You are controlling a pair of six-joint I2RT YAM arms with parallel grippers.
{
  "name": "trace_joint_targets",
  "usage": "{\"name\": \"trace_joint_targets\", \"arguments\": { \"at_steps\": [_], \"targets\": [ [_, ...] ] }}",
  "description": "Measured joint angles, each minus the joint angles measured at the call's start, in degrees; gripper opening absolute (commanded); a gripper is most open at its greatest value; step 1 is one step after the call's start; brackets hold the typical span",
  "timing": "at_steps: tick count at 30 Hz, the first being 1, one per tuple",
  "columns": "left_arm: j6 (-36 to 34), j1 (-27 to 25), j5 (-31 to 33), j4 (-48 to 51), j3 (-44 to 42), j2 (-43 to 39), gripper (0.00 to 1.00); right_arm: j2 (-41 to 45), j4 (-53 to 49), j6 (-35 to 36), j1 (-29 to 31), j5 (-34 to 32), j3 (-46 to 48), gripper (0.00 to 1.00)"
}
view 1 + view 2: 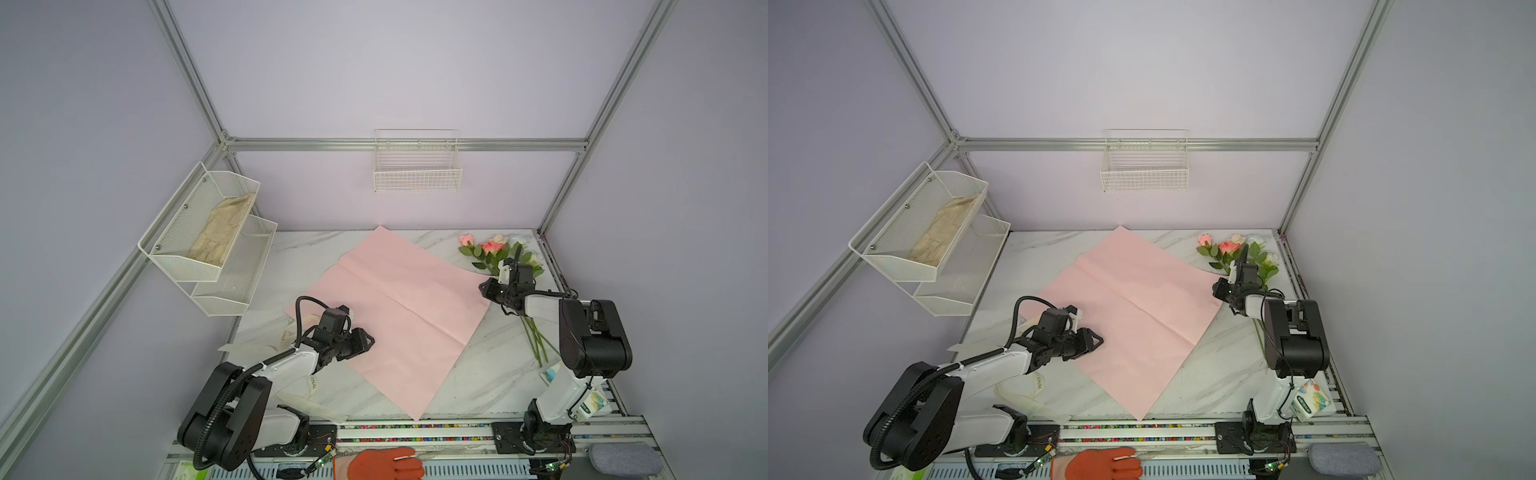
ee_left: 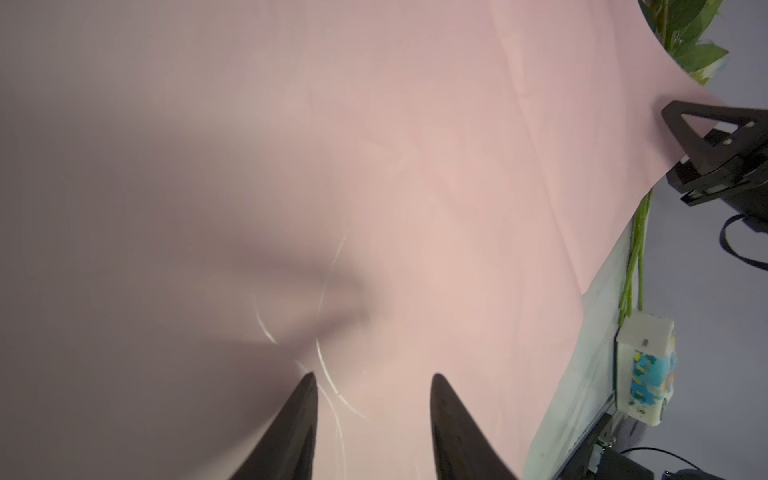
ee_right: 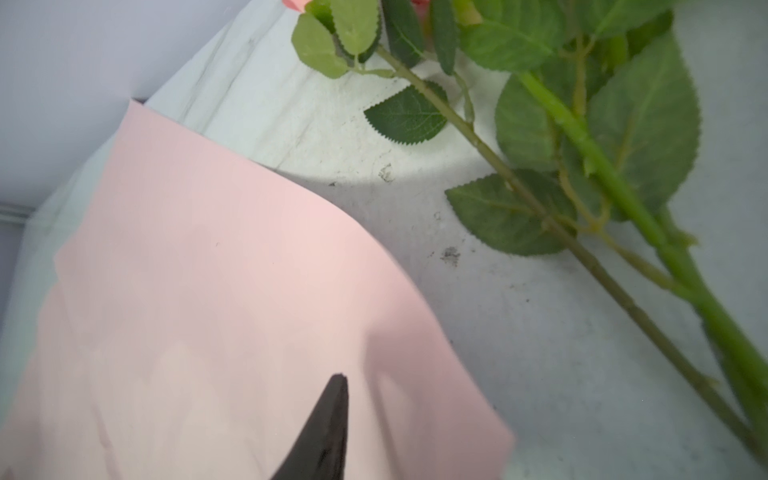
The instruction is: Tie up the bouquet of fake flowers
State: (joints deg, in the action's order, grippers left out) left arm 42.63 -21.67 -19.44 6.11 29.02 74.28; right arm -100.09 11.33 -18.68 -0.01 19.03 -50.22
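Noted large pink square sheet of wrapping paper spread corner-on across middle of white marble-patterned desk, with a crease down its centre

Found fake flowers, a small bunch of pink, coral and white artificial roses with green leaves, lying on desk at far right corner. Placed just beside paper's far-right edge, not on it. Thin green stems run toward near side, passing under right arm

Logged left pincer over paper's near-left edge. Checked left pincer in its wrist view: jaws parted, nothing between them, pink paper below

Logged right pincer at paper's right corner. Saw only one black finger in right wrist view, above the paper, whose edge there curves with shadow beneath. Cannot tell whether released or clenched

Spotted cream ribbon with dark lettering on desk beneath left arm. Also white mesh two-tier shelf on left wall, white wire basket on back wall, orange glove at near rail
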Motion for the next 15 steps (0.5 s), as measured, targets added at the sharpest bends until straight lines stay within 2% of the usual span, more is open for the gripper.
{"name": "trace_joint_targets", "arguments": {
  "at_steps": [3,7,10,13,15],
  "targets": [
    [-1.92,0.0,0.48,2.08,3.37,-0.31,0.48,4.59,-3.21,0.15,0.0,-3.32,0.0,0.54],
    [-3.91,0.0,1.27,2.51,5.44,-1.29,0.48,10.84,-4.24,0.09,0.22,-4.94,0.07,0.55],
    [-4.87,0.0,1.57,2.67,5.99,-1.44,0.5,11.96,-4.22,0.59,2.51,-3.45,0.17,0.49],
    [-5.81,0.0,2.19,2.97,6.36,-1.44,0.52,9.49,-4.22,1.25,6.91,0.11,0.24,0.42],
    [-6.34,0.0,2.73,3.26,6.78,-1.6,0.53,7.1,-4.26,1.27,10.01,1.55,0.37,0.41]
  ]
}}
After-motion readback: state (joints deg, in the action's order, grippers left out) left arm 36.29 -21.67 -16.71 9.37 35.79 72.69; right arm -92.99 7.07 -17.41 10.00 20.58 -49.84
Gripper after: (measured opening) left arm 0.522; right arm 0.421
